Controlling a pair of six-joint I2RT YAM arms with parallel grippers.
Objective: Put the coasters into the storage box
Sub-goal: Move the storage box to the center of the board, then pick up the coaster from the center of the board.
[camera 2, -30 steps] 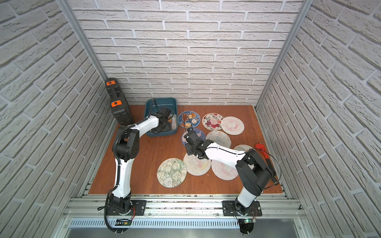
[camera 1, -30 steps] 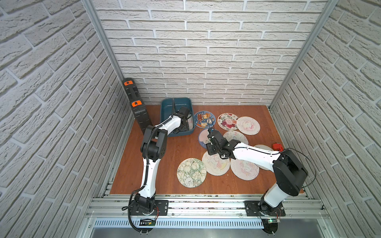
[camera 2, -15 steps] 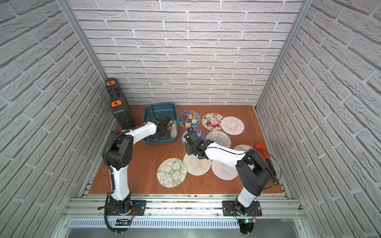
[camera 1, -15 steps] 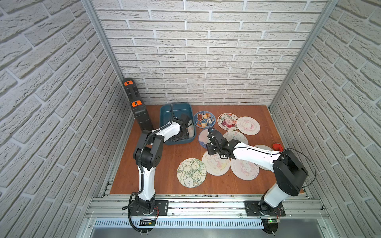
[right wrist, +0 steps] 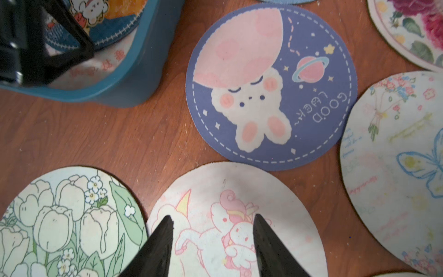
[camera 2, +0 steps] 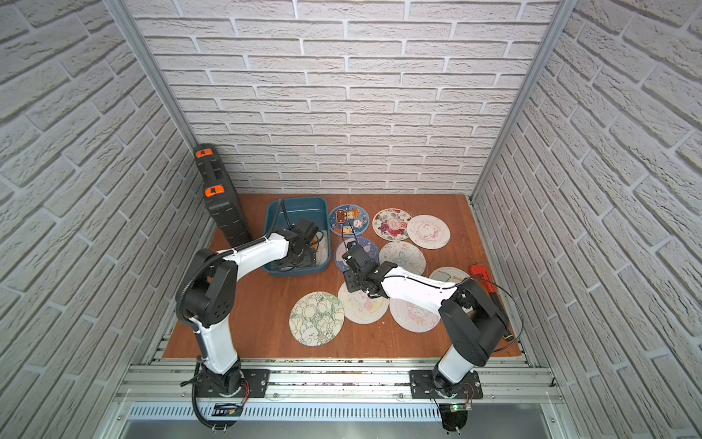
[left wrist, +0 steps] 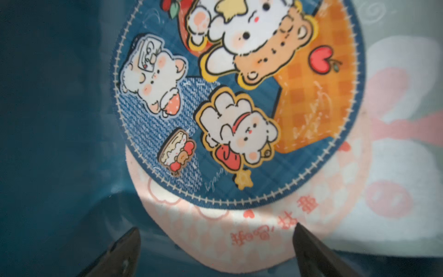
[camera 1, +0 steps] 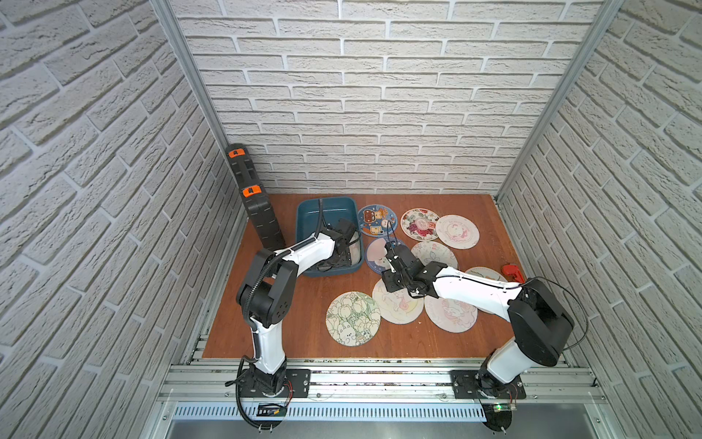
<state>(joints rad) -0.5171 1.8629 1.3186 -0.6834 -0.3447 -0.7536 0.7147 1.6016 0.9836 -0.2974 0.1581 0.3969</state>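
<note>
left gripper (left wrist: 215, 227) hung wide open and empty inside the box (left wrist: 48, 144), its tips just over a pink coaster (left wrist: 239, 242) with a blue coaster (left wrist: 239, 108) lying on it further ahead. right gripper (right wrist: 213, 216) was half open, holding nothing, over a pale coaster (right wrist: 215, 187); a navy coaster (right wrist: 271, 88) lay ahead, a tulip coaster (right wrist: 60, 215) beside it on the left arm's side

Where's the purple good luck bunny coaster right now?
Seen in the right wrist view, the good luck coaster lies flat between the storage box and the butterfly coaster, just beyond the right gripper.
</note>
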